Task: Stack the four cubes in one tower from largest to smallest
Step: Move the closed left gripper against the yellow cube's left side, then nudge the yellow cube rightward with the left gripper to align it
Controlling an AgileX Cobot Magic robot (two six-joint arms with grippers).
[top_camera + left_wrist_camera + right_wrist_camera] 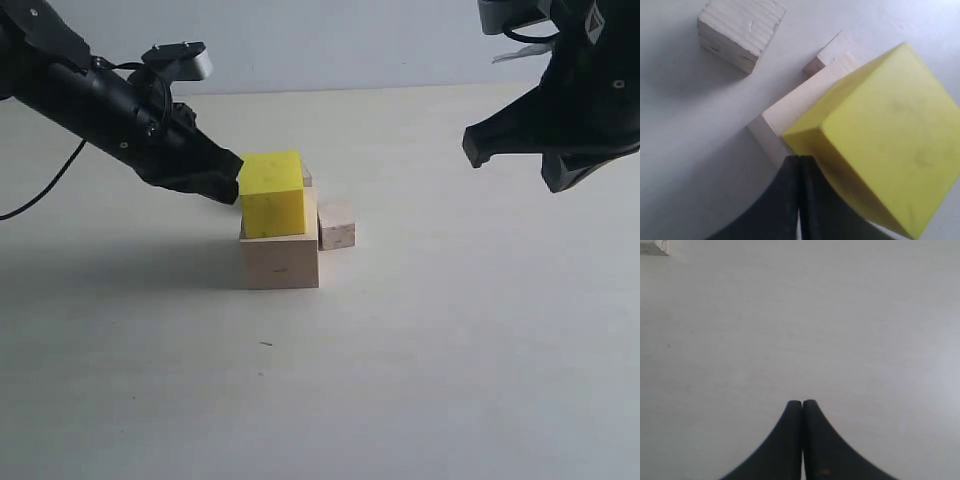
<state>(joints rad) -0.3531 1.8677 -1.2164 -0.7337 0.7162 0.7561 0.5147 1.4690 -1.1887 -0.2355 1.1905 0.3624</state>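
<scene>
Fingers [782,205] of left gripper [799,162] pressed together, empty, against yellow cube [272,193] mid-frame; nudge gently, squaring it on large wooden cube [280,262].

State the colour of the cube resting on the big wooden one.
Bright yellow cube; left wrist view shows it best.

Exterior camera slightly above the table [450,380], facing the yellow cube [272,192] at mid-distance, left wrist camera close over that same cube, right wrist camera facing down on tabletop, 1 pale cube corner [652,246] at its edge
</scene>
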